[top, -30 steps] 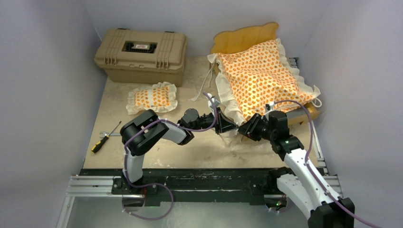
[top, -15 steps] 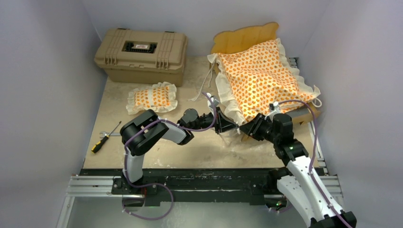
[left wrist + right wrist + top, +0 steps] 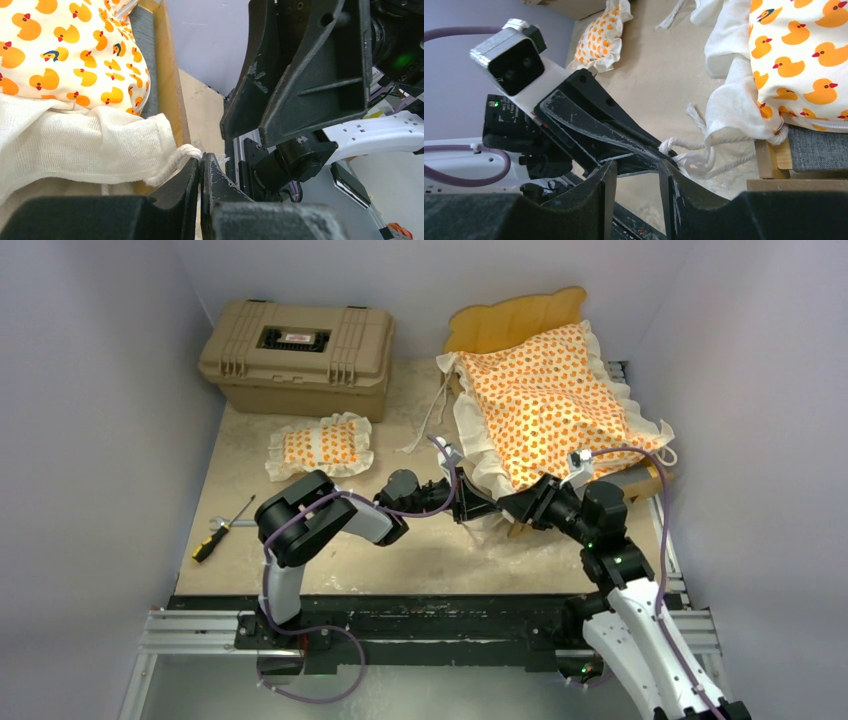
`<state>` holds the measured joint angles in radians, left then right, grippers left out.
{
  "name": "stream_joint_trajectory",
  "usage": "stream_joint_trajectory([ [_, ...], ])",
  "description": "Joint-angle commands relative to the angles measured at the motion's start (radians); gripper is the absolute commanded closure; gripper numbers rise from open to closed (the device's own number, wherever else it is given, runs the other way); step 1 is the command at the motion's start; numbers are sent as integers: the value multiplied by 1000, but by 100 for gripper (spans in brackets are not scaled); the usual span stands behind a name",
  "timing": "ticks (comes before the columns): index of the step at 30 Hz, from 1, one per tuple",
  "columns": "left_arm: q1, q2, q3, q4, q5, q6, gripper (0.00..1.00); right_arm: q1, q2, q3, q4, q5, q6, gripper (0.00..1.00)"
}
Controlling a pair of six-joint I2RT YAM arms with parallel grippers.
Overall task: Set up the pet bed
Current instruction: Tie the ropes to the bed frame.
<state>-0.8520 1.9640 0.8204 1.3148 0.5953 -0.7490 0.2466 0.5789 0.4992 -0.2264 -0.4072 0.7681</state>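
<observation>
The pet bed's light-wood frame (image 3: pixel 515 320) stands at the back right, and the duck-patterned mattress cushion (image 3: pixel 550 405) lies askew on it, its white ruffle hanging over the near-left corner. The matching pillow (image 3: pixel 322 445) lies on the table to the left. My left gripper (image 3: pixel 201 162) is shut on a white cord (image 3: pixel 175 160) at the cushion's ruffled corner. My right gripper (image 3: pixel 638 172) is open right beside the left one's fingers (image 3: pixel 599 130). The looped cord (image 3: pixel 694 160) lies just past its right finger, not between the jaws.
A tan hard case (image 3: pixel 298 355) sits at the back left. A yellow-handled screwdriver (image 3: pixel 222 530) lies near the table's left edge. Grey walls close in on three sides. The two grippers (image 3: pixel 498 508) meet tip to tip at the bed's near-left corner.
The right gripper has risen a little and turned, and its jaws have widened slightly. The left arm and the cushion have not moved.
</observation>
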Motion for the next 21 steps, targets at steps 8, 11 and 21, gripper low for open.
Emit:
stream_joint_trajectory([
  [8, 0, -9, 4, 50, 20, -21, 100, -10, 35, -6, -20, 56, -17, 60],
  [11, 1, -6, 8, 51, 27, -24, 100, -13, 29, -5, -29, 59, -37, 60],
  [21, 9, -9, 45, -27, 63, -3, 100, -17, 60, 5, -60, 64, -117, 60],
])
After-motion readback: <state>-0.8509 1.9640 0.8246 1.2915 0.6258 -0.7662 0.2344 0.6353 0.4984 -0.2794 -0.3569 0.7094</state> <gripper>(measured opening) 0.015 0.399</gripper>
